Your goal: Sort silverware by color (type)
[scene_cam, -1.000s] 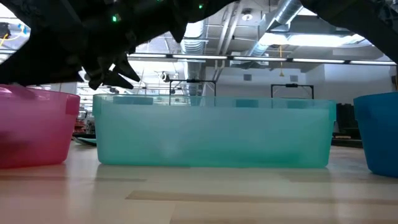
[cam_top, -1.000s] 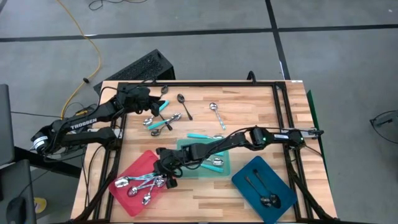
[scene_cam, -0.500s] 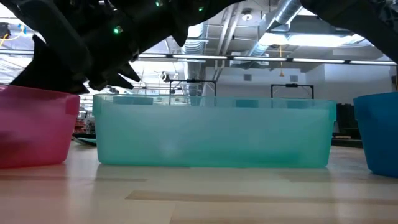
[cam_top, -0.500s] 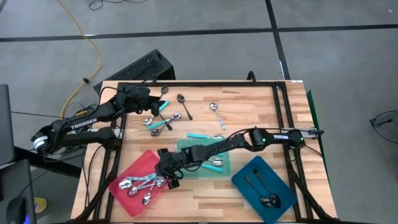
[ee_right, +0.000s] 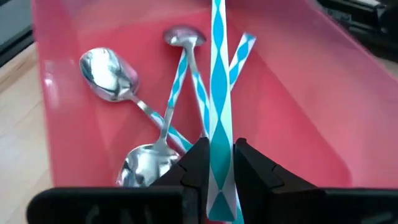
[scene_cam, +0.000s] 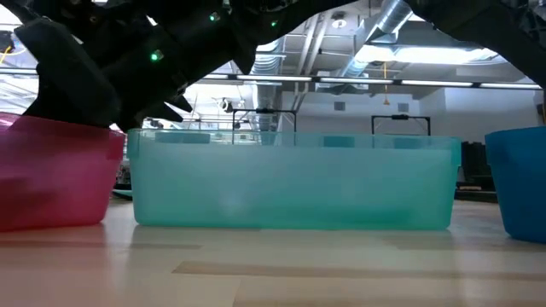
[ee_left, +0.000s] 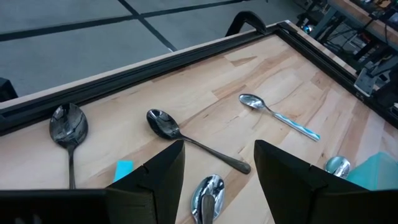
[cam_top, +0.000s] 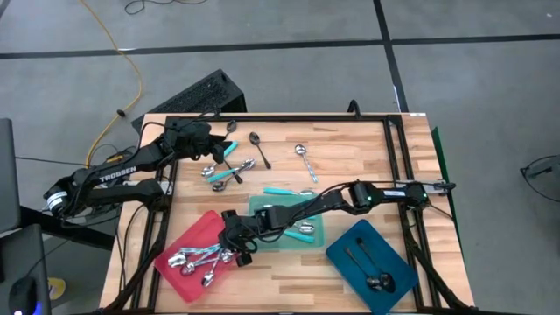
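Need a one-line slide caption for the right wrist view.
Right gripper holds a striped-handled spoon over the red tray.

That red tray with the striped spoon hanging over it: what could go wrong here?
The right gripper pinches a striped spoon by its handle above the red tray. Its grip looks narrow, so the spoon might slip or swing before it is let go. It could also land across the spoons already lying in the tray and tip or bounce towards the rim. The arm reaches over the green tray, so pulling back low might brush it.
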{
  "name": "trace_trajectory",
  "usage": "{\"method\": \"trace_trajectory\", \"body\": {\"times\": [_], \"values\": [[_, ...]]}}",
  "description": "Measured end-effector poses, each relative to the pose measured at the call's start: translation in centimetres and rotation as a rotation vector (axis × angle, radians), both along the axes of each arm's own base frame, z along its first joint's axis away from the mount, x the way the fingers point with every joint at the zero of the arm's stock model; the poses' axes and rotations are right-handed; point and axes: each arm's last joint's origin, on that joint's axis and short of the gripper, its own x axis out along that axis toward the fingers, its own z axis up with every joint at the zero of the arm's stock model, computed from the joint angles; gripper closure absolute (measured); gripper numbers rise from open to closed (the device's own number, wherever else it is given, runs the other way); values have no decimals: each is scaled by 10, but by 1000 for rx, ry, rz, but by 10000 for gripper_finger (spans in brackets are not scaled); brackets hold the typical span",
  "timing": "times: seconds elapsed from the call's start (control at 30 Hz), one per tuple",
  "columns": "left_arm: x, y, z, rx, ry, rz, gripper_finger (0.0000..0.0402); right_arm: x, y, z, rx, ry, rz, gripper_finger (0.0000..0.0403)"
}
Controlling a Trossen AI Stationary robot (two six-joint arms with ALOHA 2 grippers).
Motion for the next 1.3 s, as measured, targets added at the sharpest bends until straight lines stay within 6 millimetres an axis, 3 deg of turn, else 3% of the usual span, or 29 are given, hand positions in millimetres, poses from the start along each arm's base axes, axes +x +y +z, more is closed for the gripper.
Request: {"method": "trace_trajectory", "body": {"times": [0.43, 0.73, 0.83, 0.93, 1.07, 1.3], "values": [[0, 0, 0, -2, 4, 0, 220, 1, 0, 0, 6, -7, -2, 310], [0, 0, 0, 4, 9, -3, 220, 1, -1, 1, 8, -11, -27, 241], [0, 0, 0, 3, 9, -4, 220, 1, -5, 9, 23, -24, -42, 226], [0, 0, -1, -8, 4, 2, 220, 3, -17, 38, 31, -64, -62, 221], [0, -2, -1, -58, -18, -17, 220, -5, -48, 108, -18, -93, -88, 223], [-1, -5, 6, -135, 24, -80, 220, -72, -103, 209, -218, -27, -183, 232]]}}
